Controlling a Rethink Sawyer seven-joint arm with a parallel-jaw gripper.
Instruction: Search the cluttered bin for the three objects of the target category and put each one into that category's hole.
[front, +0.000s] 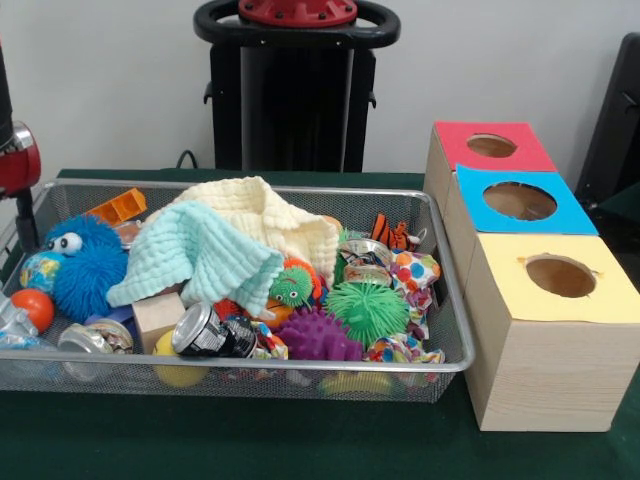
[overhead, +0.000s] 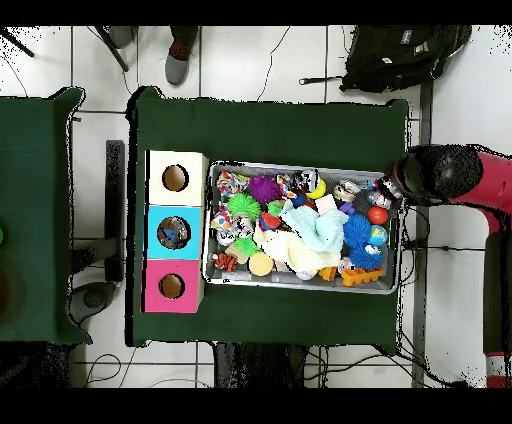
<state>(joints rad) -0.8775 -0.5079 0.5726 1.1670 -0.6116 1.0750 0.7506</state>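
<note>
The wire mesh bin is full of toys, cans and cloths; it also shows in the overhead view. A clear, dented plastic piece with a bluish band, likely a bottle, lies in the bin's front left corner. No other clear bottle shows; the cloths may hide more. The red-topped hole is on the farthest wooden box, and it shows in the overhead view. My arm's red and black end hangs at the bin's left end, with the gripper low by the rim. In the overhead view the arm covers it.
The blue-topped hole and the yellow-topped hole sit nearer on the right. A cream cloth and a mint cloth cover the bin's middle. Spiky balls, a fuzzy blue toy and cans lie around them.
</note>
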